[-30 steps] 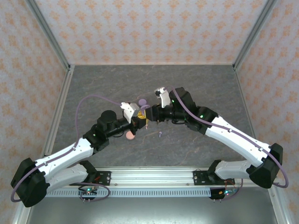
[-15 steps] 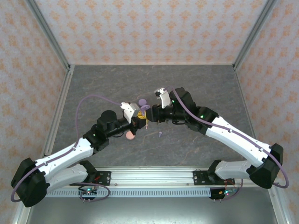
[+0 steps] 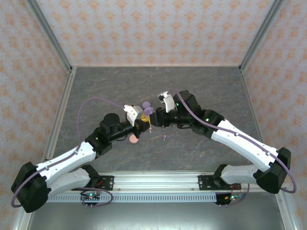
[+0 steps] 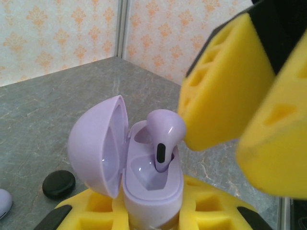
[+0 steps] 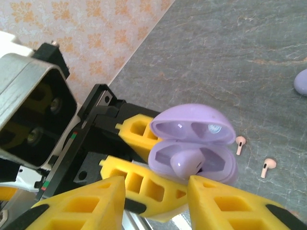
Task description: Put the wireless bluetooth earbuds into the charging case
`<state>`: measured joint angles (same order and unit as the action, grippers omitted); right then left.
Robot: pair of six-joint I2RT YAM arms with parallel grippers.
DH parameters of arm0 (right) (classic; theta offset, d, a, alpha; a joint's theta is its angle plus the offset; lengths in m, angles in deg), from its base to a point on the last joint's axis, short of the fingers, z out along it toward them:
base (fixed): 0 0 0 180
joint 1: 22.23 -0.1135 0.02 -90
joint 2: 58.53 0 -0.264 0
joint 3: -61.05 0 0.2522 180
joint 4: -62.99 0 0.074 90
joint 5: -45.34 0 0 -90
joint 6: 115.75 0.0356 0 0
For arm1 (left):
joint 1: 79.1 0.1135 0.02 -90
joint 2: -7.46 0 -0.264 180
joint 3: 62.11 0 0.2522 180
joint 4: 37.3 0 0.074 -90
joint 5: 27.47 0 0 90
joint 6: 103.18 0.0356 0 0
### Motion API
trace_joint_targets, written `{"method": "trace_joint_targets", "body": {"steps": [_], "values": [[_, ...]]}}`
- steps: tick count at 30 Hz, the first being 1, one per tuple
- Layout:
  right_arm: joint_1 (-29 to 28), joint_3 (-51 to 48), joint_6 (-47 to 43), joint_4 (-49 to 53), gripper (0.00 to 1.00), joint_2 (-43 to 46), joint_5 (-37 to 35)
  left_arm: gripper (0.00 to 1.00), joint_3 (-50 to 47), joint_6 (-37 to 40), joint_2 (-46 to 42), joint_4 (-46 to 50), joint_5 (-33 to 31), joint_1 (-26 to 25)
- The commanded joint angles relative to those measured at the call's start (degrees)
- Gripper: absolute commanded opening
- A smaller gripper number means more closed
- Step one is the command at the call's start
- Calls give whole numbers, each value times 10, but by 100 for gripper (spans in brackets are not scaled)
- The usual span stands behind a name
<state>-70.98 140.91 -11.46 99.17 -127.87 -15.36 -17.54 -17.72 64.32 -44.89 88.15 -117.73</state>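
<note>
Top view: the left gripper (image 3: pixel 143 123) is pressed tight on the open lilac charging case (image 3: pixel 147 109), with the right gripper (image 3: pixel 156 120) just beside it.

Left wrist: a lilac earbud (image 4: pixel 165 132) stands half-seated in the case.

Right wrist: the right gripper's jaws are spread, with the earbud just ahead of them.

This looks like the seating step, and the next move probably calls for a gentle press.

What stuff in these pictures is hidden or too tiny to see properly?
Left wrist view: the bud has its stem tip down in the case, hidden by the case wall.
Left wrist view: the case's bottom is hidden between the yellow fingers of the left gripper.
Right wrist view: a lilac thing is cut off by the right edge.
Top view: the loose bud is too small to see in detail.
</note>
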Motion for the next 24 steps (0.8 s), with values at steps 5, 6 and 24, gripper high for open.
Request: {"method": "trace_joint_targets", "body": {"steps": [5, 6, 24], "values": [[-15, 7, -12, -17, 39, 11, 48, 5, 15, 1, 5, -23, 1, -5], [-15, 8, -11, -19, 39, 11, 48, 5, 15, 1, 5, -23, 2, -5], [4, 31, -32, 39, 48, 48, -35, 5, 12, 1, -4, -22, 5, -5]]}}
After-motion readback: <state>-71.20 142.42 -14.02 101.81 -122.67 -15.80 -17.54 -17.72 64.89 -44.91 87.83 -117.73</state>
